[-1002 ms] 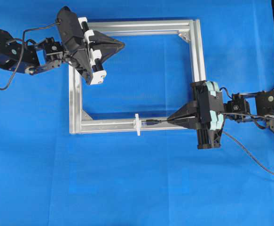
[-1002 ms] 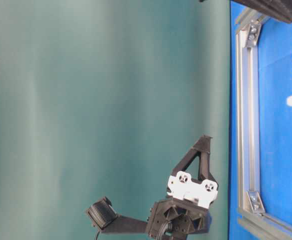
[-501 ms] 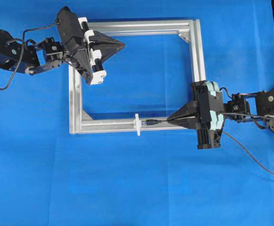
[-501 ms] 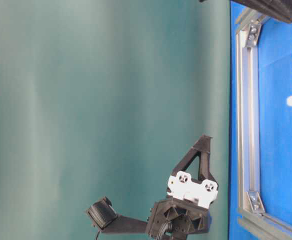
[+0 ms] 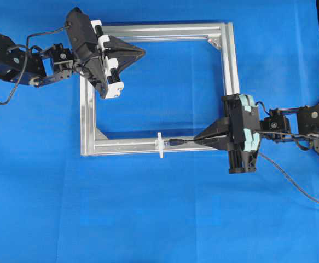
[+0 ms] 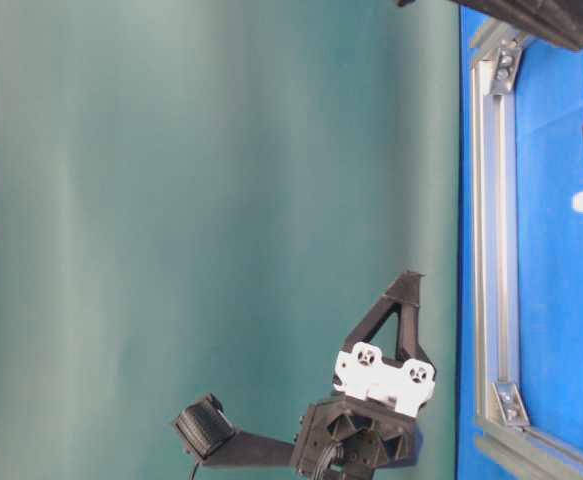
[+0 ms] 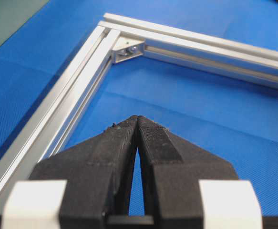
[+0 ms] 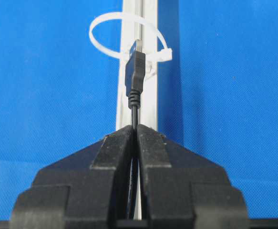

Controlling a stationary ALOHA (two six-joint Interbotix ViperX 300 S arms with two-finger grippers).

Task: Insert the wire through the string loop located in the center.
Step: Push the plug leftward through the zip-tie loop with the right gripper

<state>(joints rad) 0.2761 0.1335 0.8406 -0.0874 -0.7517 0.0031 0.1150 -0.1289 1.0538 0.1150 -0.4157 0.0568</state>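
Left gripper (image 5: 140,52): fingers pressed together with nothing between them, tips poised over the open blue area just inside the top-left corner of the metal frame (image 5: 229,60). Confirmed in the left wrist view (image 7: 137,119): tips meeting in a point, only a narrow slit further back, corner bracket (image 7: 128,49) ahead and well apart from the tips.

Blue mat (image 5: 148,213) beneath everything. Silver rectangular frame lying flat at centre.

White loop (image 5: 160,144): fixed upright on the bottom rail of the frame, roughly at mid-length. Seen in the right wrist view (image 8: 100,40) as a thin white ring bulging to the left of the rail, with its fastening tab to the right.

Wire (image 5: 177,142): short exposed length ending in a dark plug with a metal tip, lying along the bottom rail, tip just to the right of the loop and pointing at it. From the right wrist view (image 8: 135,71), metal tip level with the ring; passage through the ring cannot be told.

Right gripper (image 5: 197,138): fingers clamped narrow on the wire just behind the plug, pointing left along the rail. Remaining cable trailing off toward the right edge of the mat.
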